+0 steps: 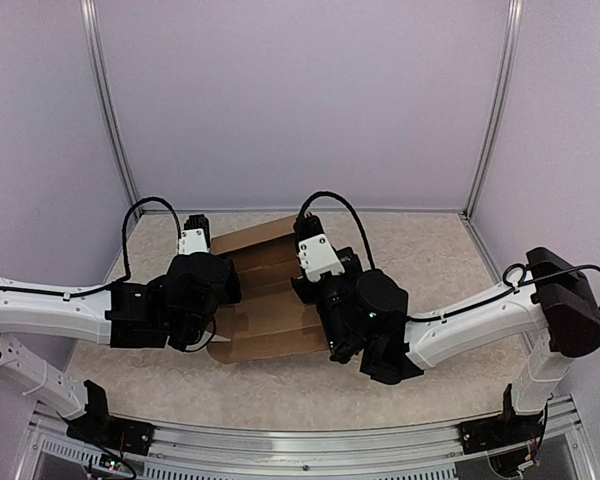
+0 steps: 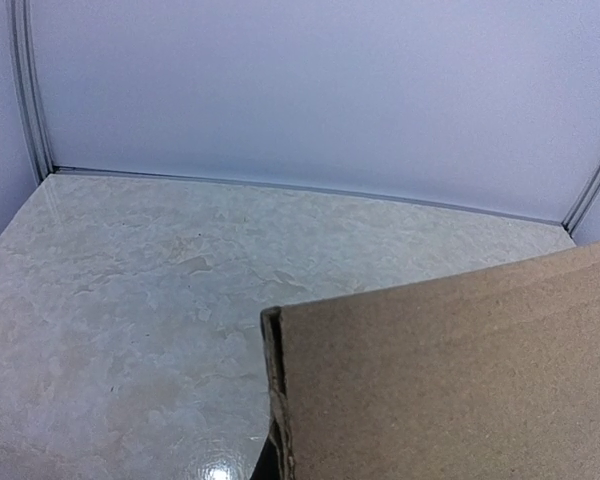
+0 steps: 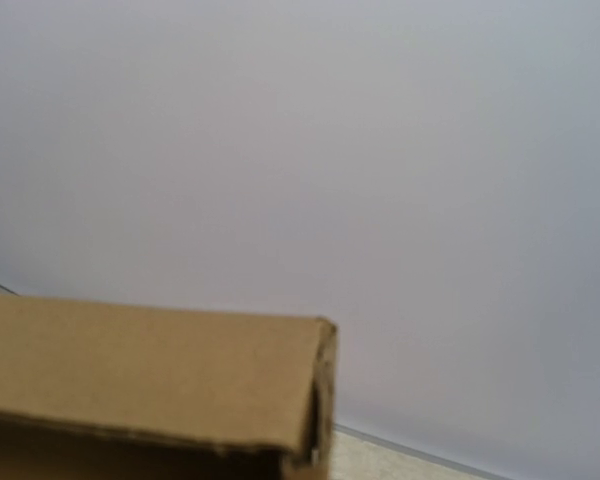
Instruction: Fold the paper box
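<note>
The paper box (image 1: 265,300) is a brown cardboard sheet with creases, held up partly folded above the table between my two arms. My left gripper (image 1: 218,298) sits at its left edge and my right gripper (image 1: 318,300) at its right edge, both wrists pressed close to the board. In the left wrist view a doubled cardboard edge of the paper box (image 2: 450,380) rises from the bottom of the frame where the jaws are. In the right wrist view a folded flap of the paper box (image 3: 150,360) fills the lower left. The fingers of both grippers are hidden behind the cardboard.
The marbled beige table top (image 1: 430,250) is enclosed by pale purple walls with aluminium posts (image 1: 108,110) at the back corners. A metal rail (image 1: 300,450) runs along the near edge, where the arm bases stand.
</note>
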Controlling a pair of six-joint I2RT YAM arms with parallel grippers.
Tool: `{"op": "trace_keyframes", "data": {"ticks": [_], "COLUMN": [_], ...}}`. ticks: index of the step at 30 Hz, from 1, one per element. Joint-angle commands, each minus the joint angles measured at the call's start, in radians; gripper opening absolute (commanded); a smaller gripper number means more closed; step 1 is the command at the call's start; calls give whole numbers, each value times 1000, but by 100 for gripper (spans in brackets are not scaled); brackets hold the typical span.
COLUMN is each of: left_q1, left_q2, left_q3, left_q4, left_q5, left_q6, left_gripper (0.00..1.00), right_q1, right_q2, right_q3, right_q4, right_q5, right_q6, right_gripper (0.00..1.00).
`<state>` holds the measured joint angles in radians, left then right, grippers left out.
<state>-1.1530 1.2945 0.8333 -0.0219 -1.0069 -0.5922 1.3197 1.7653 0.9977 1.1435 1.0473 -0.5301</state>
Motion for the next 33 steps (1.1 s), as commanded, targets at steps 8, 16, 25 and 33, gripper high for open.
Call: {"op": "trace_keyframes", "data": {"ticks": [8, 16, 25, 33], "left_q1": [-27, -27, -27, -27], "left_q2": [5, 2, -3, -40], "left_q3": [14, 15, 10, -13], "left_q4": [-44, -46, -58, -103], "left_q5": [72, 66, 65, 74], "left_q6": [36, 28, 2, -41], "left_gripper": [0, 19, 42, 67], "right_q1": [23, 23, 20, -14], "right_q2": [11, 27, 30, 9], "right_q3": [38, 45, 40, 56], "right_q4": [-8, -55, -107, -259], "right_q5": [-96, -82, -49, -44], "right_q6": [9, 30, 57, 148], "right_gripper": [0, 0, 0, 0]}}
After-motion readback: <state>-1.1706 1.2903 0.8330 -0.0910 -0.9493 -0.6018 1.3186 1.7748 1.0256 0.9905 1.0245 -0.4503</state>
